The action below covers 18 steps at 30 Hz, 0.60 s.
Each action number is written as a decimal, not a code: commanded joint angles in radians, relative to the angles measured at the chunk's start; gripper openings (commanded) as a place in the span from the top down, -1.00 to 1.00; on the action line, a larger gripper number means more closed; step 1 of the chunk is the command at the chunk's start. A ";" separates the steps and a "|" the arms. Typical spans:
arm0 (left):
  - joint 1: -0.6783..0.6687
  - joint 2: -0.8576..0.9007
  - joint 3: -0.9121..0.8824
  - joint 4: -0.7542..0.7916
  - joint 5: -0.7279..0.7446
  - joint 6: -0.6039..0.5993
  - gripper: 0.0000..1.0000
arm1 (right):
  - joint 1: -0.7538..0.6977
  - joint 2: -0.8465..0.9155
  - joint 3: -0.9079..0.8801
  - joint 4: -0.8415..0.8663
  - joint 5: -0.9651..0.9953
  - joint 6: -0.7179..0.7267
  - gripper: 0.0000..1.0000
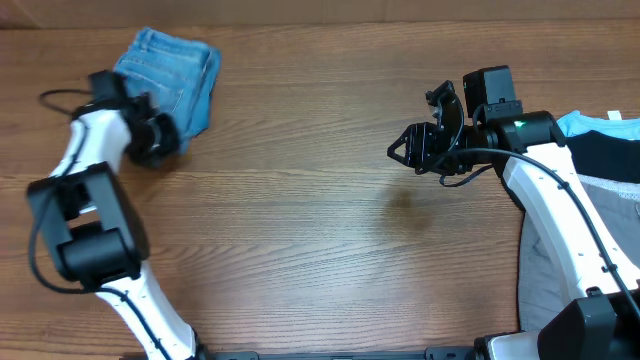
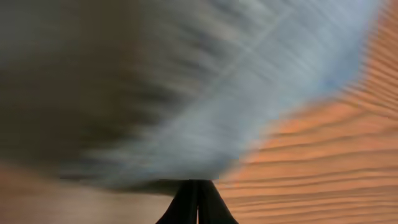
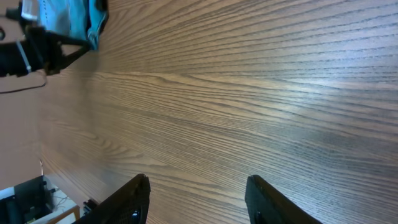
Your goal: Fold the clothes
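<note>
The light-blue denim jeans point(image 1: 172, 72) lie folded in a compact bundle at the table's far left. My left gripper point(image 1: 155, 138) sits at the bundle's near edge. In the left wrist view its fingers point(image 2: 198, 190) are pressed together with nothing visible between them, and the denim point(image 2: 249, 93) is a motion blur just ahead. My right gripper point(image 1: 405, 150) hovers open and empty over bare wood right of centre. Its two fingers point(image 3: 199, 183) are spread apart, with the jeans point(image 3: 68, 18) far off. A pale-blue top point(image 1: 592, 122), a black garment point(image 1: 612, 155) and grey trousers point(image 1: 545, 270) are piled at the right edge.
The wooden table point(image 1: 320, 230) spans the whole view. The left arm point(image 1: 85, 190) reaches up the left side. The right arm point(image 1: 555, 200) lies over the pile of clothes at the right.
</note>
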 commanded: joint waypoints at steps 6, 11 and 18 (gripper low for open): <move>-0.179 -0.019 -0.023 0.216 -0.163 -0.111 0.52 | 0.002 -0.029 0.021 0.014 0.014 0.001 -0.07; -0.183 -0.027 0.058 0.057 -0.130 -0.013 0.61 | 0.002 -0.029 0.021 0.013 0.014 0.001 -0.07; -0.174 -0.019 0.079 0.072 -0.193 -0.009 0.92 | 0.002 -0.029 0.021 0.018 0.032 0.001 -0.07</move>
